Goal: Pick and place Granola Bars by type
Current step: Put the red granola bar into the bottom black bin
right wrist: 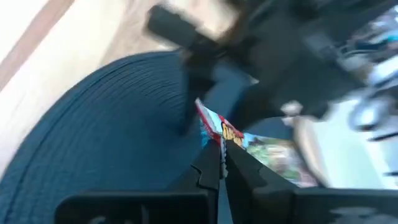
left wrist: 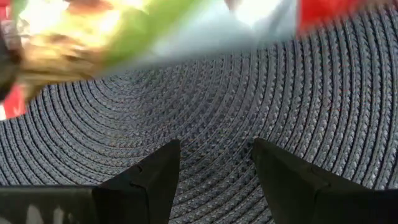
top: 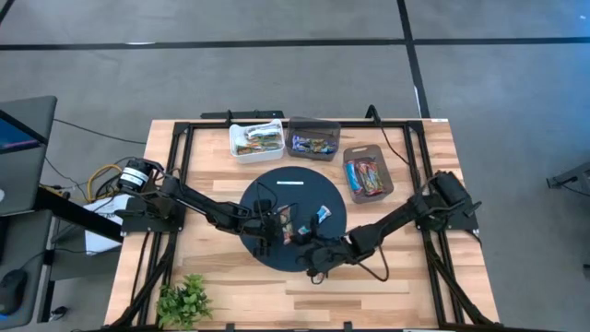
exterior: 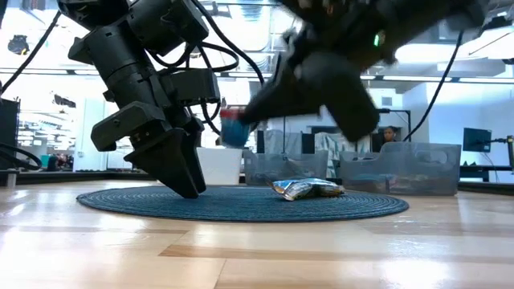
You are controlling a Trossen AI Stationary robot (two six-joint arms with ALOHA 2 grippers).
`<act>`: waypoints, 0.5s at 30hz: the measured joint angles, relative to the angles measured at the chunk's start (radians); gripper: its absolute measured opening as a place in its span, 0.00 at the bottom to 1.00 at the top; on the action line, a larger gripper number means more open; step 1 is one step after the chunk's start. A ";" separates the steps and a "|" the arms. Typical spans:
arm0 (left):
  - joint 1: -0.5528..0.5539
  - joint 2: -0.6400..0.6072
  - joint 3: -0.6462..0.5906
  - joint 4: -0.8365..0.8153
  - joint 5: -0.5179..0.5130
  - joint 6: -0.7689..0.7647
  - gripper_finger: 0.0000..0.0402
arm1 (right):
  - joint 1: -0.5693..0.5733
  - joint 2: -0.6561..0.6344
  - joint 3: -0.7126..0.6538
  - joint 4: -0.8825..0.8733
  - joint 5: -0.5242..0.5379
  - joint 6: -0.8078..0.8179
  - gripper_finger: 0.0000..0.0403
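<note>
Over the round dark mat [top: 263, 198], right gripper [right wrist: 221, 163] pinches a red-and-blue granola bar [right wrist: 219, 132], lifted clear. Left gripper [left wrist: 214, 163] is spread, tips down on the mat. Another bar [exterior: 307, 189] lies mid-mat.

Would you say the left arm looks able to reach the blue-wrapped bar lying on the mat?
Probably yes: the open left gripper sits low over the round mat, and the blue-wrapped bar lies uncovered nearby, though the right gripper works close by.

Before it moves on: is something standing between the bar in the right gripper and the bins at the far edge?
The right gripper is shut on a bar. The left arm sits beside it over the mat, but the way to the bins looks open.
</note>
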 joint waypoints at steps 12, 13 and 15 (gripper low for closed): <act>0.000 0.001 0.000 -0.001 0.000 -0.004 0.50 | 0.022 -0.232 0.000 -0.596 0.373 0.334 0.00; 0.000 0.001 0.000 -0.001 0.001 -0.004 0.50 | 0.021 -0.246 0.001 -0.663 0.395 0.395 0.00; 0.000 0.001 -0.001 0.000 0.000 -0.004 0.50 | 0.019 -0.273 0.000 -0.822 0.429 0.524 0.00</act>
